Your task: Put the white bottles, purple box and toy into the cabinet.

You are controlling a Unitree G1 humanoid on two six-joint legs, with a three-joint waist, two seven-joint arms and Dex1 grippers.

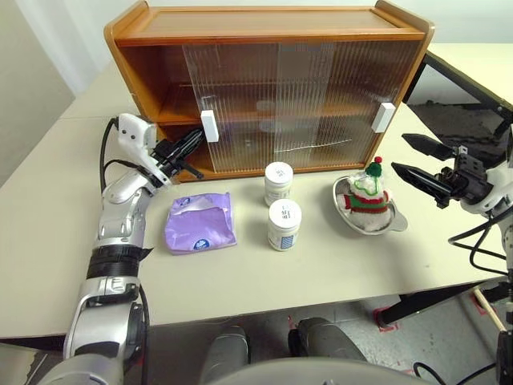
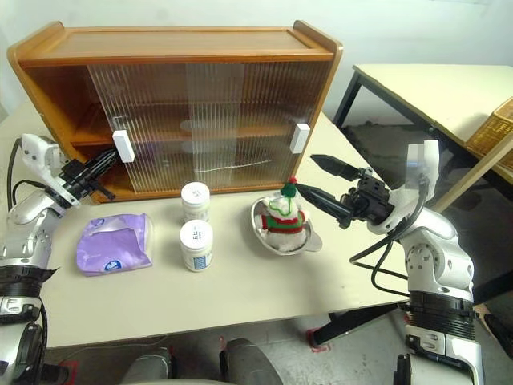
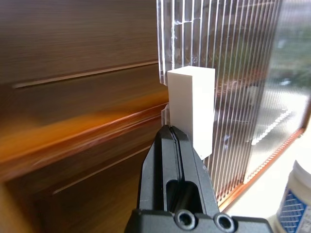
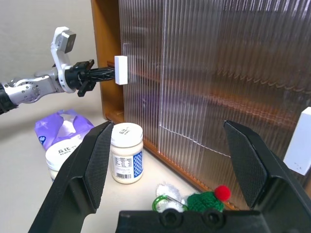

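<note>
Along the far edge of the tabletop (image 1: 48, 224) stands one cabinet (image 1: 272, 88), wooden, with two shelves behind ribbed translucent sliding doors that carry two white handles, a left one (image 1: 209, 126) and a right one (image 1: 383, 117). The left door is slid part-way aside, leaving the cabinet's left end open.

In front of the cabinet, toward the middle of the tabletop, stand two white bottles upright, one (image 1: 278, 183) nearer the cabinet and one (image 1: 284, 224) nearer the front edge, close together but apart. One purple box (image 1: 199, 223) lies flat toward the left edge from them. One toy (image 1: 368, 195) sits in a single steel bowl (image 1: 397, 222) toward the right edge from the bottles.

The left gripper (image 1: 192, 139) has its two fingers pressed together on nothing, their tips right at the left handle; whether they touch it cannot be told. The right gripper (image 1: 414, 157) hangs near the right edge beside the toy, fingers spread wide and empty.
</note>
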